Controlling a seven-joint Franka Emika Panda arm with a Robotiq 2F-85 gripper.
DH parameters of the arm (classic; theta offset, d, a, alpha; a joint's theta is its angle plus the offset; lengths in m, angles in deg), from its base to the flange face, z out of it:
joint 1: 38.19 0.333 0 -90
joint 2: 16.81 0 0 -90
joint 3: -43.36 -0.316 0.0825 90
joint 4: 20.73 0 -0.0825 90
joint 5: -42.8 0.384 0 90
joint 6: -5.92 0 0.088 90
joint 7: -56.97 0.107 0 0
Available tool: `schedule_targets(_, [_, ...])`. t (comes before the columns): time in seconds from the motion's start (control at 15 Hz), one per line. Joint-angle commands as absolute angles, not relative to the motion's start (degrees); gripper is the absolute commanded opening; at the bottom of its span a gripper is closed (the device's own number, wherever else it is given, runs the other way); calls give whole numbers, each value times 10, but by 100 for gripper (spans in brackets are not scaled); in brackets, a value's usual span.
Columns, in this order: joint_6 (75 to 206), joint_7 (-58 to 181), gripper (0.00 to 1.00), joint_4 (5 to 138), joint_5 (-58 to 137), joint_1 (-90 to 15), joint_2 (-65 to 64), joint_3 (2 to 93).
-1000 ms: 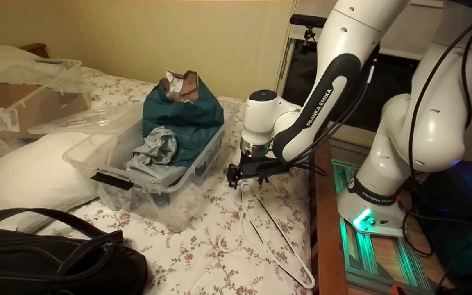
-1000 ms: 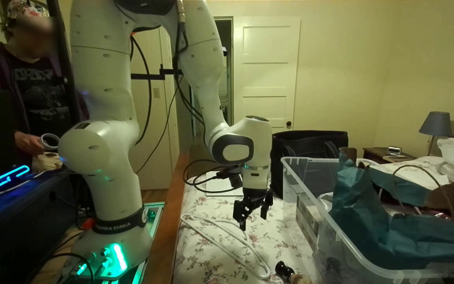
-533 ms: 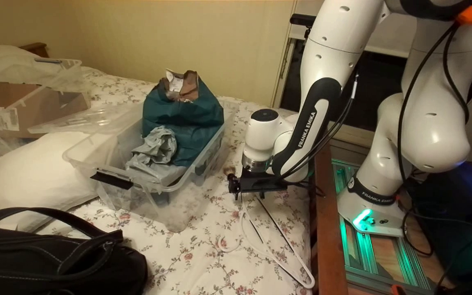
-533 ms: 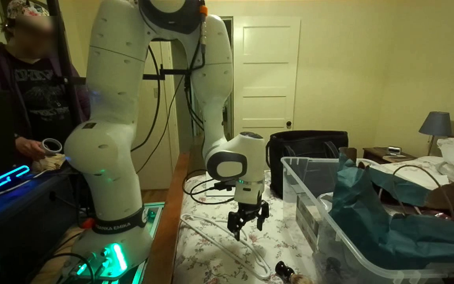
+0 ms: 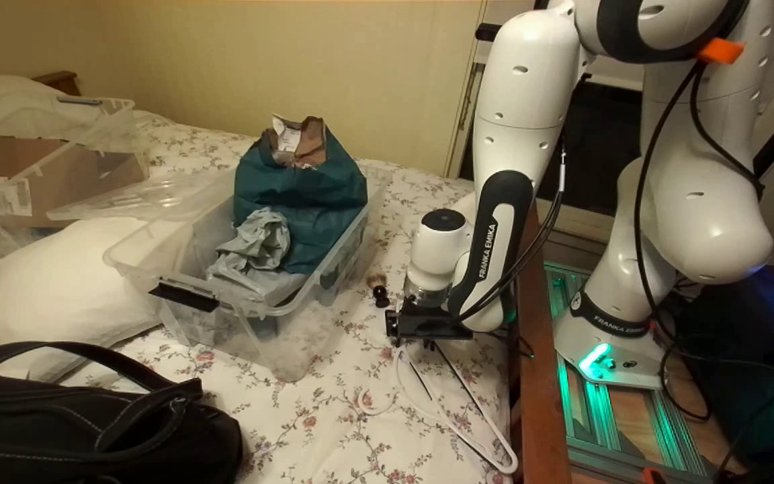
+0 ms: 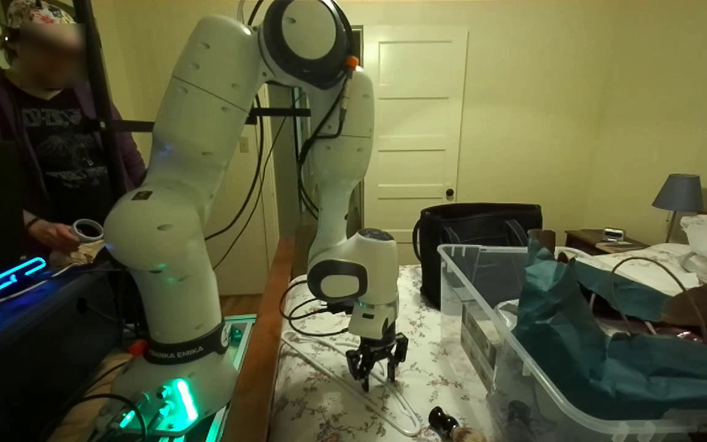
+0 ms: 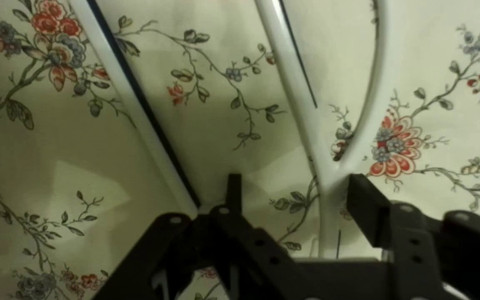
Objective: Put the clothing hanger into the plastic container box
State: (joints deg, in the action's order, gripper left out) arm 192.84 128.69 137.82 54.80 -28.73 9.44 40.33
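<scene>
The white clothing hanger (image 5: 478,403) lies flat on the flowered bedspread; it also shows in an exterior view (image 6: 338,378) and in the wrist view (image 7: 327,166). My gripper (image 5: 414,345) points down over the hanger's end. In an exterior view its fingers (image 6: 379,383) are apart. In the wrist view the jaws (image 7: 295,183) are open, with one hanger bar between the fingertips, nearer the right finger; contact cannot be told. Another bar runs left of the left finger. The clear plastic container box (image 5: 273,343) stands beside the arm; it also shows in an exterior view (image 6: 482,267).
The box holds a teal bag (image 5: 306,222) and grey crumpled plastic (image 5: 259,238). A shaving brush (image 5: 380,294) lies between box and gripper. A black bag (image 5: 91,410) stands near the box. A wooden bed rail (image 5: 540,390) runs beside the hanger.
The gripper has moved down and toward the hanger, away from the box, with its jaws open. The shaving brush is now uncovered in an exterior view. The hanger has not moved.
</scene>
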Motion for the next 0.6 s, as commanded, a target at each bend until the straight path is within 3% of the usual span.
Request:
schedule_targets(0.0, [1974,1269,69,1376,585,-286,122,388])
schedule_targets(0.33, [1990,1259,69,1376,593,-289,119,386])
schedule_targets(0.53, [1987,1253,57,1374,598,-284,119,391])
